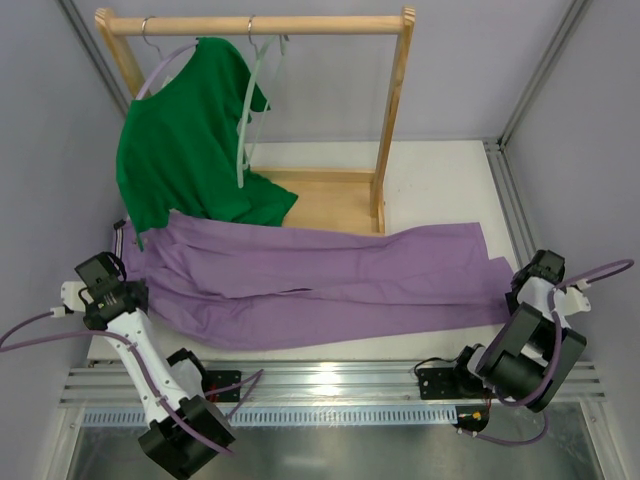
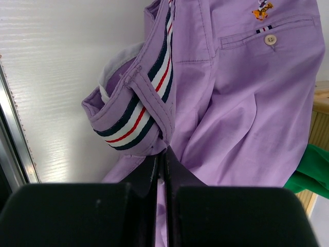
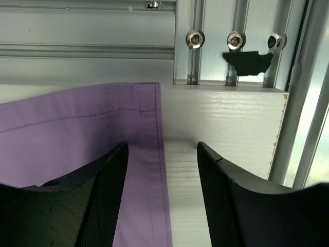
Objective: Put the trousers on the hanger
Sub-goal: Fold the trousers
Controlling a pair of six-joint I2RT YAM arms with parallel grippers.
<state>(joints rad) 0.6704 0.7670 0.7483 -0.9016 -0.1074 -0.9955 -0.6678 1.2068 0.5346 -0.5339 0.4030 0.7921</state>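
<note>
Trousers (image 1: 320, 280) flat on worktop (image 1: 440, 190), long axis left-right: waistband by left arm, hems by right. Left fingers (image 2: 146, 175) together, pinching fabric below waistband. Right fingers (image 3: 110, 180) apart, straddling leg's side edge. Hanger (image 1: 245, 110) on rail (image 1: 300, 24) behind, nearer left arm.

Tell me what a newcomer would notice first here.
The lilac trousers sprawl across the width of the table. Behind them a green shirt hangs from the wooden rack, beside a bare pale hanger. The left claw is pinched shut on the trousers by the striped waistband, while the right claw gapes open over a leg's side edge.
</note>
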